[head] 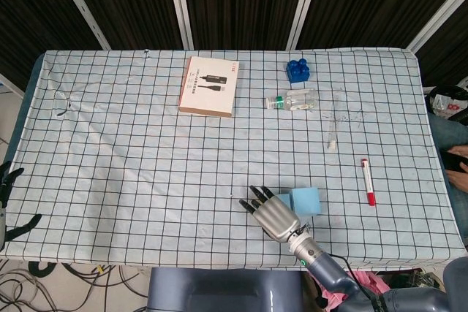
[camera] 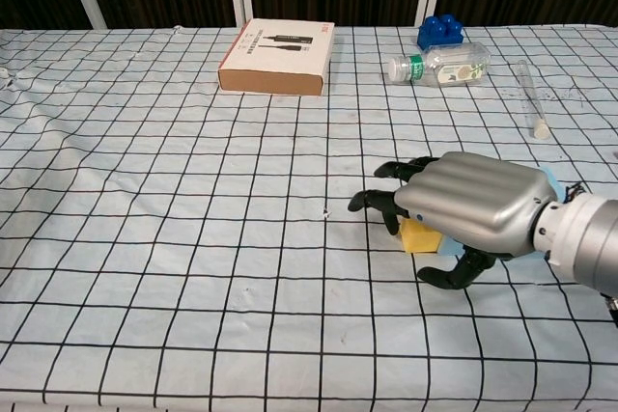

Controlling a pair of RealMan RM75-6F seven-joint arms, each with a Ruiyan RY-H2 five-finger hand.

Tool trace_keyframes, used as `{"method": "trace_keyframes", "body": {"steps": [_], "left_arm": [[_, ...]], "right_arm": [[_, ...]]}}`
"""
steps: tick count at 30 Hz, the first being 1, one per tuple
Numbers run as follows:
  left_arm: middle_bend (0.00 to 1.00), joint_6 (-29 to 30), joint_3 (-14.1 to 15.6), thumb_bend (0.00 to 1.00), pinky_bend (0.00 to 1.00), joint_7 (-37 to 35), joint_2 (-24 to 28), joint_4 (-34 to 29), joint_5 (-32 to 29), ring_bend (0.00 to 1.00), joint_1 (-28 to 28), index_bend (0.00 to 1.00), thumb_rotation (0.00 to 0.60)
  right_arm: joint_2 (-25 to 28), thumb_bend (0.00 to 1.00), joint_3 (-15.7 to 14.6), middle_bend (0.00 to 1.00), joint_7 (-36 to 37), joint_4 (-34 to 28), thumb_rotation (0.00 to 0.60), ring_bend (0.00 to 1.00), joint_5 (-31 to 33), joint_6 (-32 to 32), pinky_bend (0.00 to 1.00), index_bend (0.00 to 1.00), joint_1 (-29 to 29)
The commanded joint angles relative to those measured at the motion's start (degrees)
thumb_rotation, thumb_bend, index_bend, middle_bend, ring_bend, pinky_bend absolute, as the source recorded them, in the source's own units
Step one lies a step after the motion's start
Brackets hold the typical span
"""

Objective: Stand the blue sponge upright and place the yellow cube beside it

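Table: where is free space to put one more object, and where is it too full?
The widest bare cloth is the left half of the table, below the box. The strip between right hand and bottle is also free. It is crowded around that hand, yellow cube and blue sponge, and around the blue block.

A table (head: 131,151) covered with a white cloth ruled in a black grid carries everything here. Toward the far edge lie a flat white-and-brown box (head: 209,85), a blue toy brick (head: 297,70) and, just nearer than the brick, a clear plastic bottle (head: 292,100) on its side; a thin clear tube (head: 333,131) and a red-and-white pen (head: 367,181) lie to the right. Near the front edge, right of centre, a blue sponge (head: 305,200) rests on the cloth with a yellow cube (camera: 419,236) touching its left side.
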Motion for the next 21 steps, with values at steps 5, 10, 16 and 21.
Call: {"method": "trace_keyframes", "body": {"steps": [5,10,16,21], "left_arm": [[0.06,0.1,-0.1,0.11,0.00,-0.1,0.0,0.1,0.0,0.00,0.0,0.16,0.600],[0.06,-0.1,0.2,0.11,0.00,-0.2,0.1,0.0,0.3,0.00,0.0,0.16,0.600],[0.06,-0.1,0.3,0.11,0.00,-0.5,0.1,0.0,0.7,0.00,0.0,0.16,0.600],[0.06,-0.2,0.4,0.11,0.00,-0.5,0.1,-0.1,0.8,0.00,-0.1,0.16,0.600]], "right_arm": [[1.7,0.31,1.2,0.19,0.8,-2.9,0.600,0.00,-2.4,1.9,0.12,0.13,-0.2],[7.4,0.28,3.4,0.15,1.5,-8.5,0.600,0.00,-3.5,6.3,0.12,0.08,-1.6],[22.5,0.27,8.5,0.14,8.9,-17.0,0.600,0.00,-1.9,13.8,0.12,0.05,-5.9],[35.0,0.27,8.5,0.09,21.9,-18.3,0.600,0.00,-2.6,17.4,0.12,0.00,-12.2]]}}
